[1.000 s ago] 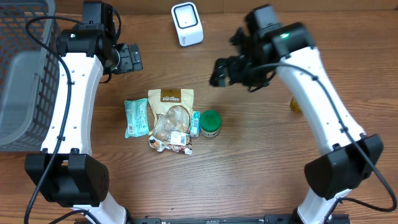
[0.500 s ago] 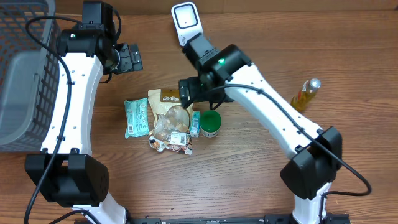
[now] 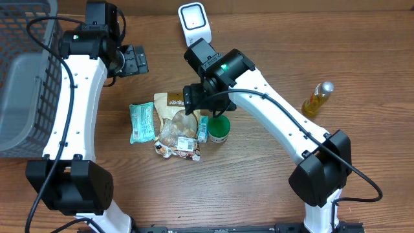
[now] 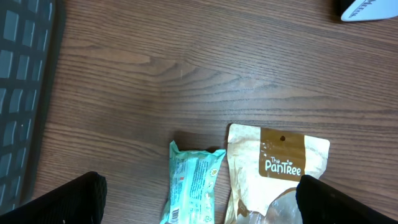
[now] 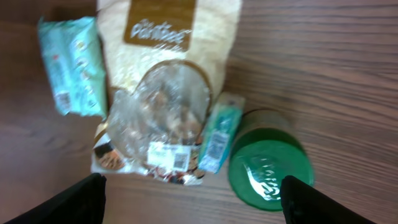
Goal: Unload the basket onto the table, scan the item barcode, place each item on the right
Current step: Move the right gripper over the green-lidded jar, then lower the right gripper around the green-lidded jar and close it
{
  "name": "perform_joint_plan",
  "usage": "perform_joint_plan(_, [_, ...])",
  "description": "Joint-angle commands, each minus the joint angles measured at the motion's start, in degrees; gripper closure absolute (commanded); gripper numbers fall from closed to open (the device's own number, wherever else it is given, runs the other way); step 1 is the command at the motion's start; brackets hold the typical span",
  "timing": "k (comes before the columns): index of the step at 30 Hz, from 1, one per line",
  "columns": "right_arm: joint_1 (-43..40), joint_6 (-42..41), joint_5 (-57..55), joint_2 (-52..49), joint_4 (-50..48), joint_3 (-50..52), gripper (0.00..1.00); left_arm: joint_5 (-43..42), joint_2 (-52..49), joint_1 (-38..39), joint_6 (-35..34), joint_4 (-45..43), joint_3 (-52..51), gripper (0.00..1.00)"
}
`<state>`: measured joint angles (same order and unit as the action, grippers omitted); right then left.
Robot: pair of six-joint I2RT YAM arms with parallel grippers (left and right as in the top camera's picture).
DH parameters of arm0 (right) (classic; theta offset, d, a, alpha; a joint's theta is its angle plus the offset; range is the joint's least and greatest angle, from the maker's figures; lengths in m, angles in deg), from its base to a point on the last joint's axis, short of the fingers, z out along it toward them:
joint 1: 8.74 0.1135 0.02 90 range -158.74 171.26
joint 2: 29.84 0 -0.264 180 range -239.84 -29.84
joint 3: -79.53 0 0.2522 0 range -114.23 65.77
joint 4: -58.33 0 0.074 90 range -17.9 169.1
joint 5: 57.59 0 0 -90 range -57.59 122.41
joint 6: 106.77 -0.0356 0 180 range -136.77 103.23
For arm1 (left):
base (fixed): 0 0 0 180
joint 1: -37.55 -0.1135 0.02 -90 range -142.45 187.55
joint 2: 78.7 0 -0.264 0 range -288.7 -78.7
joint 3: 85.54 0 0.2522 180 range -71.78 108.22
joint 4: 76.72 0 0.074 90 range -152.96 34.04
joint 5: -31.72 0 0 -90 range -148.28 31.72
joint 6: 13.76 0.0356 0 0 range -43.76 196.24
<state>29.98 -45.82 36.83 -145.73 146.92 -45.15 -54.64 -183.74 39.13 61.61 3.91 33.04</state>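
Crinkly clear plastic: the snack bag (image 5: 163, 127) lies mid-frame overhead on the counter (image 3: 259, 181), a tan pouch (image 5: 169, 31) with that plastic as its window. It looks light, soft and slippery, so I'd pinch an edge and keep its white label bare for the scanner (image 3: 195, 24) at top centre. Right tool (image 3: 194, 100) hovers above, jaws wide, holding nothing. Left tool (image 3: 137, 60), upper left, gapes empty too.

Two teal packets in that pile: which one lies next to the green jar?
The slim, narrow teal packet, right beside the green jar. The wider teal packet lies on the opposite side of the pile, beyond the PanTree bag.
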Motion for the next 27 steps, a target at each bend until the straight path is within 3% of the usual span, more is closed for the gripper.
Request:
perform_joint_plan(1, [0.1, -7.6, -7.9, 0.0, 0.7, 0.3, 0.13, -0.1, 0.4, 0.3, -0.2, 0.0, 0.7, 0.0])
perform_joint_plan(6, [0.1, -15.7, -10.0, 0.0, 2.0, 0.3, 0.15, -0.1, 0.4, 0.3, -0.2, 0.0, 0.7, 0.0])
perform_joint_plan(14, [0.3, -20.5, -10.0, 0.0, 1.5, 4.0, 0.17, -0.1, 0.4, 0.3, -0.2, 0.0, 0.7, 0.0])
perform_joint_plan(27, [0.3, -20.7, -9.9, 0.0, -2.2, 13.4, 0.14, -0.1, 0.4, 0.3, -0.2, 0.0, 0.7, 0.0])
